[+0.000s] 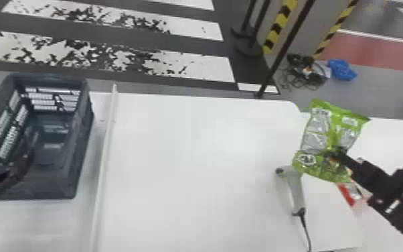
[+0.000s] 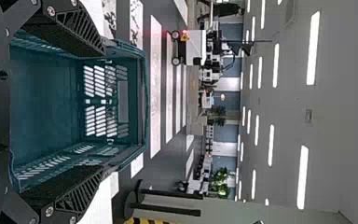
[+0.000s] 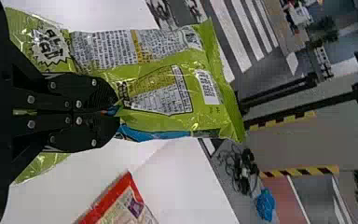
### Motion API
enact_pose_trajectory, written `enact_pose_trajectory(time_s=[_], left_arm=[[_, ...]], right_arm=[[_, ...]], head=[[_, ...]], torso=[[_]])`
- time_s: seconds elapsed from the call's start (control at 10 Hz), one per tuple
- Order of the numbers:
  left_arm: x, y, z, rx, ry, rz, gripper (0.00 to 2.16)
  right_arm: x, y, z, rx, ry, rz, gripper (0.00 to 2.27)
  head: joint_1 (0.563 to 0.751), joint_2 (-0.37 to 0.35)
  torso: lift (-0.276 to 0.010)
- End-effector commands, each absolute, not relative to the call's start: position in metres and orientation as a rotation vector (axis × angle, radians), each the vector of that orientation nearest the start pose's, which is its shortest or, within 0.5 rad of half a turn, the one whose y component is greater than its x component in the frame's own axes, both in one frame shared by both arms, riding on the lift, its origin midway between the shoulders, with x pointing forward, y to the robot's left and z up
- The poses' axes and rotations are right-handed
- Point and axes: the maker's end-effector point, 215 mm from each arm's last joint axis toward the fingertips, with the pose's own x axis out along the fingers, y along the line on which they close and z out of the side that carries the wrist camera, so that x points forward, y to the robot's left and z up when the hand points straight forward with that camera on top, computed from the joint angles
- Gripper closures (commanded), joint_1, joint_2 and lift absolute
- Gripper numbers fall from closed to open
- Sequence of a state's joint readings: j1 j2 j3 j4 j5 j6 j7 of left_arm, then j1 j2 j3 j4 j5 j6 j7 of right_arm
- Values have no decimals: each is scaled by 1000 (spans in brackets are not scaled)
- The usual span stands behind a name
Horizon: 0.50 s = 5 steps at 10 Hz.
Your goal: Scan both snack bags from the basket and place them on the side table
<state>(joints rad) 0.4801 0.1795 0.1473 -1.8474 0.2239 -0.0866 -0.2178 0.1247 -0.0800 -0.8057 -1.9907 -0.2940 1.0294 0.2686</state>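
right hand (image 3: 117, 113) clamped on green bag (image 1: 318, 130) | bulk far-left of hand, long axis near-far | red bag (image 1: 347, 195) near-right of green | likely next: lower onto side bench (image 1: 391, 135)

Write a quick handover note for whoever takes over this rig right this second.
Left pincer: open, at the gray basket.
Right pincer: shut on the green snack bag, held up off the table near the handheld scanner.
Red-edged snack bag: lying on the white surface at the robot's right, apparently the side table.
Done: both bags are out of the basket, and the red-edged one looks placed.
Left: set the green bag down on the side table. The pictures don't confirm either scan, so check before releasing.
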Motion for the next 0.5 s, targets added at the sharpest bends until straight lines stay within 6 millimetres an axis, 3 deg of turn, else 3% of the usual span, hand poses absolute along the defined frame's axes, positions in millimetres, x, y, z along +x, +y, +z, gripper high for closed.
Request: enact_pose_trajectory(time_s=[0.0, 0.1, 0.4], left_arm=[[440, 299, -392, -8, 92, -127, 140], [439, 300, -393, -8, 95, -125, 140], [440, 301, -392, -7, 93, -124, 140]], right_arm=[[405, -575, -414, 431, 482, -460, 2260], [403, -601, -416, 434, 450, -548, 2260], [370, -661, -443, 498, 413, -781, 2260]], head=[[695, -306], [695, -341], [695, -350]], torso=[[-75], [-75], [-75]])
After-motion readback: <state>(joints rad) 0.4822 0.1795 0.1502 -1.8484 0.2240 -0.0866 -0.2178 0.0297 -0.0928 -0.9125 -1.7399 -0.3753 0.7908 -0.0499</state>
